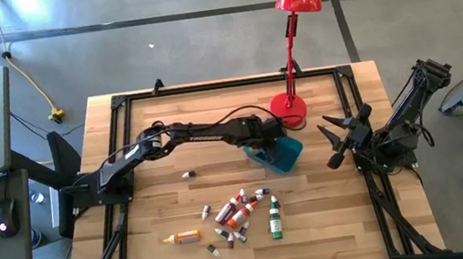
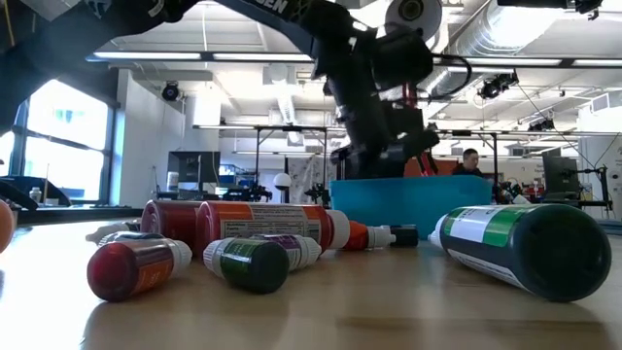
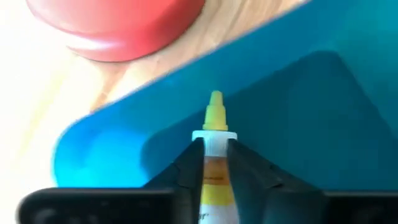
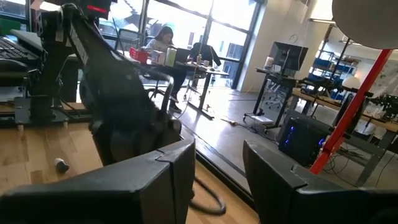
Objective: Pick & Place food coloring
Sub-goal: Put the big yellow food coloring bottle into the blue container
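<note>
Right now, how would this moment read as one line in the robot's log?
left gripper: shut on yellow-capped bottle, over teal tub | right gripper: open, waiting | other bottles: on table

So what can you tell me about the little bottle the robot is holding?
The bottle is small and looks plastic, with a pointed yellow cap, a white collar and a yellow-orange label. The left gripper pinches it between both dark fingers, cap pointing away from the wrist, over the inside of the teal tub. Its bottom end is hidden.

On the wooden worktop [image 1: 162, 214] lay scattered food coloring bottles [image 1: 236, 215], a teal tub [image 1: 282, 155] and a red lamp base [image 1: 288, 109].
</note>
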Action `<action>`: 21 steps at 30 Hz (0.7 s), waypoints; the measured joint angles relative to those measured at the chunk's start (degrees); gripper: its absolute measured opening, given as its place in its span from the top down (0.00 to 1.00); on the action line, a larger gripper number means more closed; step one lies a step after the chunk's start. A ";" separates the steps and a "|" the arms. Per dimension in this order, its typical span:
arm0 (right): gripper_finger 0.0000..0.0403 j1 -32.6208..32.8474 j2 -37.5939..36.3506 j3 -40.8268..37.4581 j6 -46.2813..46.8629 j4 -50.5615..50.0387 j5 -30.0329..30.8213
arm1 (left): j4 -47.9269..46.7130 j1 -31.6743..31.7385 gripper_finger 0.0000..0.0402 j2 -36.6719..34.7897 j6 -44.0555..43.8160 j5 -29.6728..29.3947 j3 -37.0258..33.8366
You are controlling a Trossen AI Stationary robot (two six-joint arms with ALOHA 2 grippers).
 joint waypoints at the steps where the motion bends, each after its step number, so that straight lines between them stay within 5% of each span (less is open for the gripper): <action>1: 0.68 -0.01 0.00 0.00 -0.01 0.00 0.00 | -0.91 -0.20 0.92 0.00 -0.14 0.01 1.36; 4: 0.68 -0.02 -0.02 0.00 -0.01 0.01 0.00 | -4.81 -1.13 0.98 -0.02 -0.23 -0.20 6.11; 12: 0.68 -0.02 -0.02 0.00 0.00 0.00 0.00 | -13.97 -2.02 0.92 -0.28 7.31 1.52 15.49; 21: 0.68 -0.02 0.00 0.00 -0.02 0.00 0.02 | -14.83 -1.55 0.66 3.88 9.22 2.75 11.32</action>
